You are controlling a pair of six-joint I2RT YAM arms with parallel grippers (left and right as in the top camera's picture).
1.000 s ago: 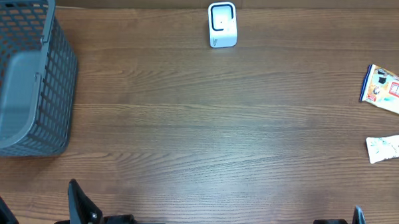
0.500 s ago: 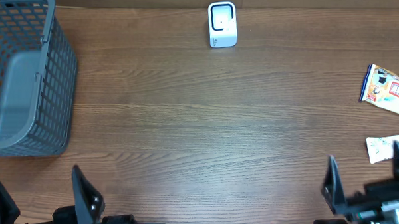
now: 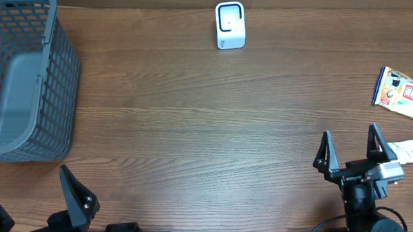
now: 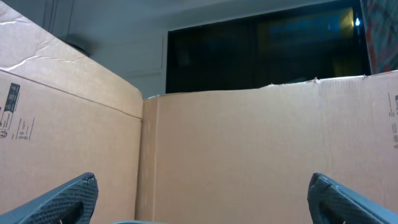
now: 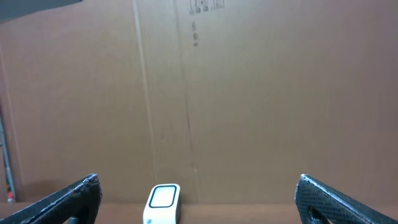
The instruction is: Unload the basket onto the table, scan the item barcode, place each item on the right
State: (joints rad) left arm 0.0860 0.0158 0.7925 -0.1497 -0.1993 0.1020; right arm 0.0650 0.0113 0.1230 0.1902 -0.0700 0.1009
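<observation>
Near-left edge, overhead: left gripper (image 3: 26,192), partly cut off by the frame, fingers (image 3: 76,197) pointing toward the far side, jaws spread wide, empty. Near right: right gripper (image 3: 349,133), farther from the near edge than the left, arm trailing straight back to that edge, fingertips pointing far, jaws wide, empty. Wrist views: finger pairs only at the lower corners, aimed roughly level.

Mock shop checkout, shown by shopping basket (image 3: 61,90), barcode scanner (image 3: 229,25) and cardboard walls (image 4: 249,155).
</observation>
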